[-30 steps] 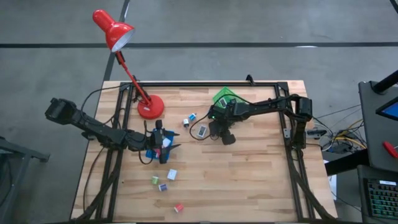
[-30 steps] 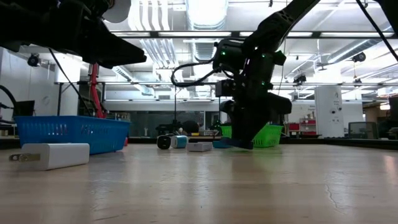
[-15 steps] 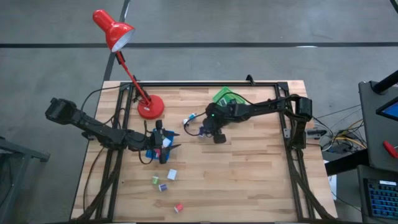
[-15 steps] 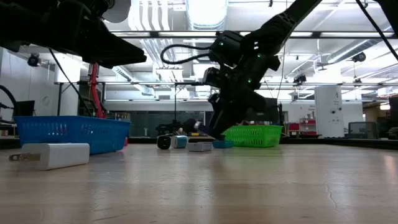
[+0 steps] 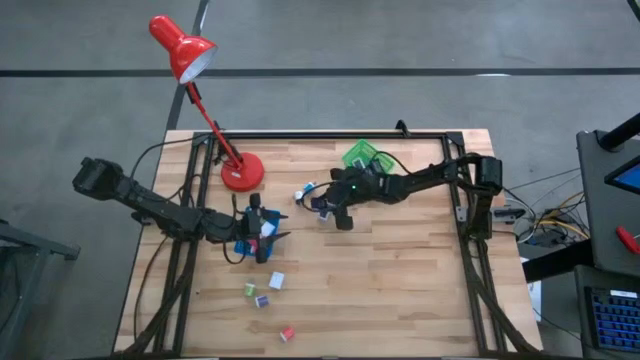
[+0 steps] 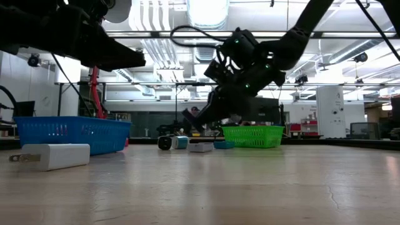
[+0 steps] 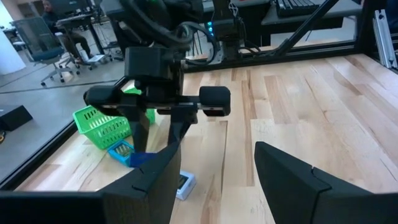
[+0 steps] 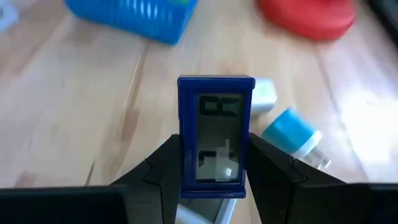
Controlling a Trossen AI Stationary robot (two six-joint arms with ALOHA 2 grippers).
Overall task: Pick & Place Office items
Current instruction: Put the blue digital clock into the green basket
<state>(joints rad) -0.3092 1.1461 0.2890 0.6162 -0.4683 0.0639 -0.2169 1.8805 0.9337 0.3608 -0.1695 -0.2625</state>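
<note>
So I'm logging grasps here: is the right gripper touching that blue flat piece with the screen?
Touching. In the right wrist view, the right gripper has both fingers pressed against the sides of the blue flat piece, with no gap on either side.

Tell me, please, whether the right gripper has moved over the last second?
Yes. In the high view the right gripper has swung away from the green basket toward the red lamp base, carrying a flat blue piece in its shut jaws.

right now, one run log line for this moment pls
right gripper: shut on blue flat piece, lifted off table | left gripper: open, over blue tray | green basket: behind right arm
</note>
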